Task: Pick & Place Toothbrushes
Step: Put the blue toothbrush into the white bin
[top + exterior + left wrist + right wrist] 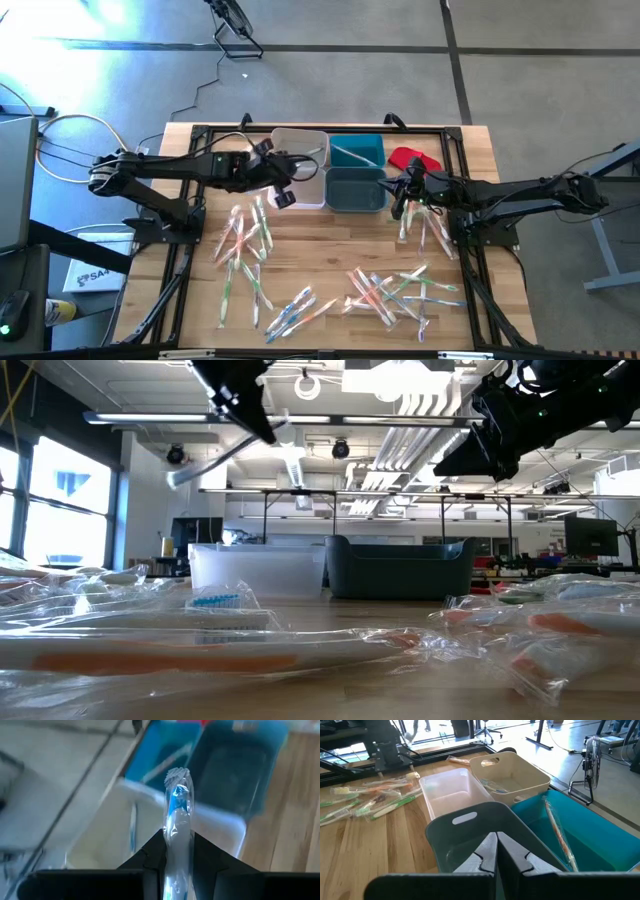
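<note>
Table [480, 150]: wooden, carrying 4 bins and scattered wrapped toothbrushes [385, 288].
Bins: white bin [300, 150], teal bin [357, 152], dark bin [356, 190].
Left gripper [284, 178]: over the white bin, pinching 1 wrapped toothbrush [177, 815].
Right gripper [496, 851]: fingers pressed together, empty, above the dark bin.

Only a partial "SA4" (rest cut off) on the white box [92, 276] beside the table
</note>
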You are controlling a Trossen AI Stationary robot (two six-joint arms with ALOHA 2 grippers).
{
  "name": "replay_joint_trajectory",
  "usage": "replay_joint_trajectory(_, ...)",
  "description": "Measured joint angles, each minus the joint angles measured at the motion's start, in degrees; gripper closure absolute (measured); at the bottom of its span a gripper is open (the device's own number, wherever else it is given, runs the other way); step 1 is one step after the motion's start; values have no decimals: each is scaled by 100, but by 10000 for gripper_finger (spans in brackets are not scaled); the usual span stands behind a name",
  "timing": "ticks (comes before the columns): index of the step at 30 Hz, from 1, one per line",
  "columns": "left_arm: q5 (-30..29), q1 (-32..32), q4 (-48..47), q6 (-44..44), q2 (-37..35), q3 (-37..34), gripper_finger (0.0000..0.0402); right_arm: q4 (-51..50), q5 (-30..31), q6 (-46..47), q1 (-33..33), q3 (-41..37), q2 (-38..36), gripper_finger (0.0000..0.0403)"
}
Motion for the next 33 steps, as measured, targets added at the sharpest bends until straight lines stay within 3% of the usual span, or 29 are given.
replay_joint_trajectory(7, 68, 594, 1064, 648, 0, -2, 343, 1, 0, 0, 0, 0, 2, 400)
replay_joint_trajectory(14, 1325, 1460, 1443, 669, 112, -7, 343, 0, 0, -66, 0, 0, 2, 400)
replay_joint_trajectory(19, 1882, 1909, 1804, 865, 400, -9, 343, 0, 1, -63, 0, 0, 2, 400)
replay_joint_trajectory(26, 1902, 2391, 2432, 1053, 908, -7, 343, -4, 0, -63, 0, -2, 2, 400)
replay_joint_trajectory(33, 1902, 2843, 2475, 961, 1390, -7, 343, -22, 17, -89, 0, -2, 2, 400)
